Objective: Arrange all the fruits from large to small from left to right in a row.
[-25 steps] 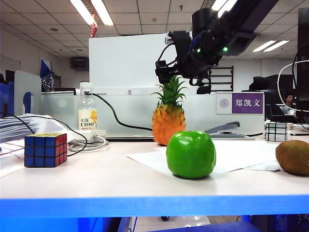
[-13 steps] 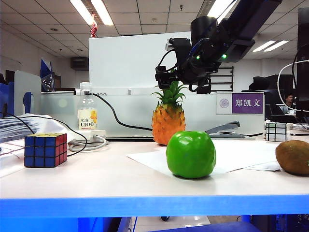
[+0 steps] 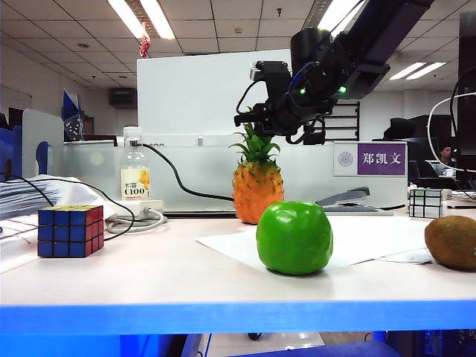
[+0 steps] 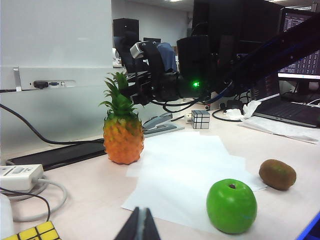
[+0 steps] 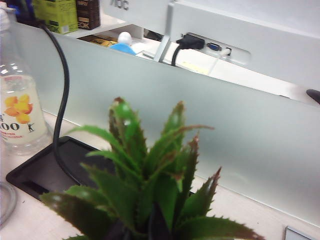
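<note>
Right end effector (image 3: 251,119): above rear of worktop (image 3: 149,275), jaws closed on spiky green crown of pineapple (image 3: 257,184); pineapple upright behind white paper sheet (image 3: 357,242).
Left end effector (image 4: 140,226): well above near worktop, fingers pressed together, holding nothing.
Green apple (image 3: 294,237): on paper, front centre.
Kiwi (image 3: 451,242): right of apple, at paper's edge.
Rubik's cube (image 3: 69,230): far left.
Bottle (image 3: 134,175): rear left.
</note>
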Robot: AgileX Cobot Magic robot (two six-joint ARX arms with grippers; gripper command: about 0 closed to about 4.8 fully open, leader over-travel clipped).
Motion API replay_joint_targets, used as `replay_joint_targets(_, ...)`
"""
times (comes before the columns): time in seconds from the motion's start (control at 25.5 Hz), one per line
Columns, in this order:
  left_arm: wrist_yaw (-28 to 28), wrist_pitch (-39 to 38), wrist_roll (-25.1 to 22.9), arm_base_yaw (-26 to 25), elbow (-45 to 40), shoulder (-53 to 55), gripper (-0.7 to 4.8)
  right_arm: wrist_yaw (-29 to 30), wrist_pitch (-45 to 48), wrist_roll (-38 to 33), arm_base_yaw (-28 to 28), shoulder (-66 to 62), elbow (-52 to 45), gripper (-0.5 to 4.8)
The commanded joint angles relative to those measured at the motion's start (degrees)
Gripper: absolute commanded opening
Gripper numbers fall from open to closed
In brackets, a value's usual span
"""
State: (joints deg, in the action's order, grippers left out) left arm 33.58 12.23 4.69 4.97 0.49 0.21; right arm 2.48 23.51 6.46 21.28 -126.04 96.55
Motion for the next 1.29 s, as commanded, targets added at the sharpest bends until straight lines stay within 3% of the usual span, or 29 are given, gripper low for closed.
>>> replay_joint_targets(0.04,-0.4,0.6,-0.2,0.0,0.1,-0.1,-0.06,0.2,-0.5,-0.1,-0.1,-0.1,0.2,-0.06)
replay_joint_targets(0.71,-1.0,-0.6,-1.3,0.0,0.1,-0.1,-0.06,2.8,-0.7,-1.7,0.5,4.9,0.2,-0.06)
replay_joint_targets(1.1,-1.5,-0.5,-1.3,0.0,0.1,-0.1,-0.06,11.2,-9.7,-3.9,5.3,9.7,0.1,-0.06)
replay_joint_targets(1.29,-1.5,-0.4,-1.3,0.0,0.1,-0.1,-0.06,18.1,-15.2,-3.8,8.5,13.2,0.0,-0.06)
